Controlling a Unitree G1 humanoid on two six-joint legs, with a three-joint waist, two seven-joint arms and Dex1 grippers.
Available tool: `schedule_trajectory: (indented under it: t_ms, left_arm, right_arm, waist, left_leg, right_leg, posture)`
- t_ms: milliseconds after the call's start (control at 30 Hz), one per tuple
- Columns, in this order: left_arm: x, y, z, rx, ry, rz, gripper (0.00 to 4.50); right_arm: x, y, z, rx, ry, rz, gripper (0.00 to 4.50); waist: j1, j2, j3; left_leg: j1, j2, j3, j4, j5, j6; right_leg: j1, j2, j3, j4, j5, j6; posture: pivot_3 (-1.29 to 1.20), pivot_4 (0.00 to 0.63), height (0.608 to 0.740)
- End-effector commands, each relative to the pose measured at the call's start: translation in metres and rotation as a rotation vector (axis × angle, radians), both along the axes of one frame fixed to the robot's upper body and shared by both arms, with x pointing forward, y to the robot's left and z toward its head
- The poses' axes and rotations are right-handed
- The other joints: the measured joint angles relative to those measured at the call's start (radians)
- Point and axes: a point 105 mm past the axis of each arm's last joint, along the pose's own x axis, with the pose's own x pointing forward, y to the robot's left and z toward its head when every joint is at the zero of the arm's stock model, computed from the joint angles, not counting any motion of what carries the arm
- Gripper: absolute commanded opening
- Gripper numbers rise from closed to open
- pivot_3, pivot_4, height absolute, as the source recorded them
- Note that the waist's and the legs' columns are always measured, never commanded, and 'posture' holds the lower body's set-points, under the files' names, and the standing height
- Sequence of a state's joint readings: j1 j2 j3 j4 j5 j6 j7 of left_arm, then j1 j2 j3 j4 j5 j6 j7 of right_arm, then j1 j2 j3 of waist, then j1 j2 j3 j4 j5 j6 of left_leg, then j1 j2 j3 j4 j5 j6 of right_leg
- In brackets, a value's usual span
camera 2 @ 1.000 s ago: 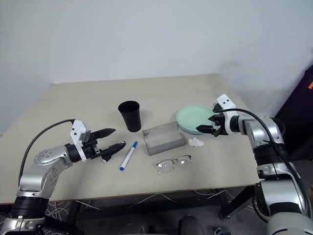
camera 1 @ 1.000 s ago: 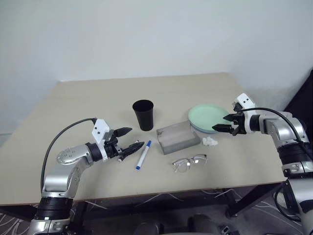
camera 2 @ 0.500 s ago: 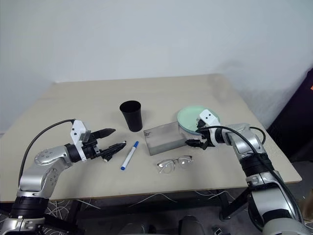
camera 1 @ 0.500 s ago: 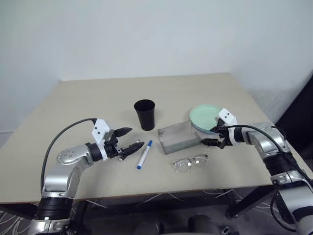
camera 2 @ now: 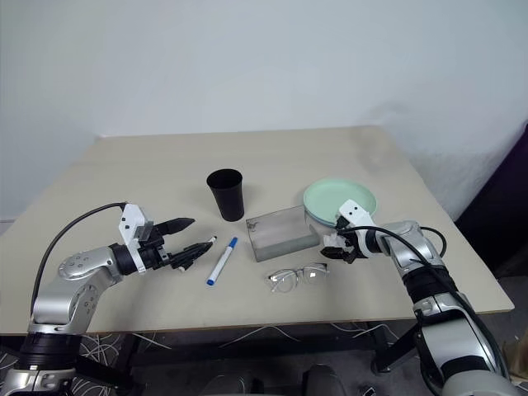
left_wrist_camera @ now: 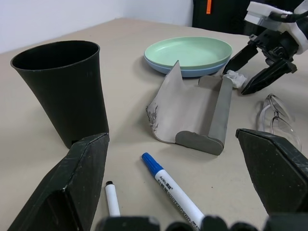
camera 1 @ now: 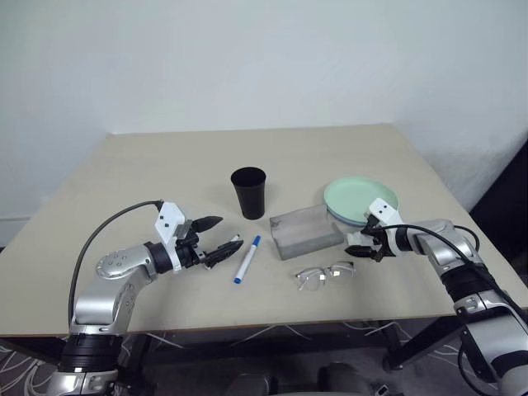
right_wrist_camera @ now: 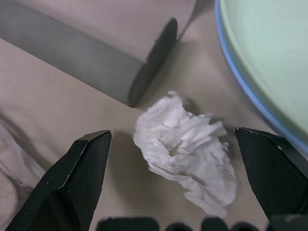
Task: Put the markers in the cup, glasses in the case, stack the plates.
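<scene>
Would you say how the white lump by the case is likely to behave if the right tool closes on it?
The lump looks like crumpled tissue, so it would probably crush softly. It seems very light and may slide if nudged. The open right tool straddles it, so a grasp looks feasible.

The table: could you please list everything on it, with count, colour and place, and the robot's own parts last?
table: one, beige, under everything.
cup: one, black, upright, near the middle.
case: one, grey, open, between cup and plates.
plates: two, mint green stacked on light blue, right of the case.
markers: two, white; blue cap lying left of the case, black cap at the left gripper's fingertips.
glasses: one, clear lenses, in front of the case.
paper lump: one, white, between case and plates.
left gripper: open, by the markers.
right gripper: open, over the paper lump.
</scene>
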State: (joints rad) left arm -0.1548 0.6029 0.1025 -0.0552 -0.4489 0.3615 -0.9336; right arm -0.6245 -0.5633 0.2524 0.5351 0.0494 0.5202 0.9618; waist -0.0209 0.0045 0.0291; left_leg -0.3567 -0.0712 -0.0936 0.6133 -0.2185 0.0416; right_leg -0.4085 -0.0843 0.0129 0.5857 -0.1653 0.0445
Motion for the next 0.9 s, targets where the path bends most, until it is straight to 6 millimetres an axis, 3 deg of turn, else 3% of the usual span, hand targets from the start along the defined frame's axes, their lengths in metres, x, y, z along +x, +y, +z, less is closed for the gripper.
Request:
schedule_trajectory:
  t_ms: [33,400,533,667,800,900]
  left_arm:
    - [0.001,-0.001,0.017,0.001,-0.068,-0.009,4.50]
    - [0.002,-0.002,0.016,0.003,-0.068,-0.013,4.50]
    - [0.002,-0.002,0.016,0.003,-0.068,-0.014,4.50]
    - [0.003,-0.002,0.017,0.003,-0.069,-0.013,4.50]
    - [0.004,-0.002,0.017,0.002,-0.068,-0.014,4.50]
    - [0.005,-0.003,0.016,0.001,-0.069,-0.017,4.50]
  right_arm:
    - [0.008,0.003,0.011,-0.003,-0.053,0.013,3.94]
    - [0.011,-0.001,0.015,-0.005,-0.074,0.007,0.10]
    - [0.011,-0.001,0.025,-0.024,-0.097,0.052,0.02]
    - [0.015,0.002,0.049,-0.005,-0.141,0.095,0.02]
    - [0.041,0.013,0.096,0.108,-0.248,0.041,0.02]
    - [0.066,0.011,0.107,0.093,-0.324,-0.072,0.02]
  waist:
    - [0.000,0.000,0.000]
    - [0.000,0.000,0.000]
    - [0.001,0.000,0.000]
    - [0.001,0.000,0.000]
    - [-0.003,0.001,0.001]
    - [-0.003,0.000,0.000]
  left_leg:
    - [0.000,0.000,0.000,0.000,0.000,0.000]
    - [0.001,0.000,0.000,0.001,0.000,0.000]
    - [0.001,0.000,0.000,0.001,0.000,0.000]
    - [0.000,-0.001,0.000,0.000,0.000,0.000]
    - [0.000,0.002,0.000,0.000,0.000,0.000]
    - [0.003,0.003,0.000,0.000,0.000,0.000]
  right_leg:
    - [0.000,0.000,0.000,0.000,0.000,0.000]
    - [0.001,0.000,0.000,0.000,0.000,-0.001]
    - [0.001,0.000,0.000,0.000,0.000,0.000]
    - [0.000,0.000,0.000,0.000,0.000,0.000]
    - [-0.001,0.000,0.000,0.000,0.000,0.000]
    - [0.000,0.001,0.000,0.001,0.000,-0.001]
  posture:
    - [0.00,0.000,0.732]
    - [0.00,0.000,0.732]
    - [0.00,0.000,0.732]
    - [0.00,0.000,0.732]
    - [0.00,0.000,0.732]
    - [0.00,0.000,0.732]
